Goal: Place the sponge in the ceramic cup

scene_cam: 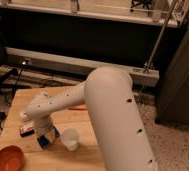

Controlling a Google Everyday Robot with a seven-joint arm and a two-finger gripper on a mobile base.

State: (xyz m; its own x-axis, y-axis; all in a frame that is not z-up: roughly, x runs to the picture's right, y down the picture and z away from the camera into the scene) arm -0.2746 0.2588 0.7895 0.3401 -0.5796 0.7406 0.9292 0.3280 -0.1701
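Note:
The dark-blue sponge (51, 142) lies on the wooden table (19, 102), left of centre near the front. My gripper (44, 135) points straight down at the end of the white arm. It sits right on top of the sponge and hides part of it. The white ceramic cup (71, 139) stands upright just to the right of the sponge, about a hand's width from the gripper. Nothing shows inside the cup.
An orange-red bowl (8, 159) sits at the front left corner. A flat black-and-red box (26, 130) lies just left of the gripper. A thin orange object (78, 106) shows behind the arm. The bulky arm covers the table's right half.

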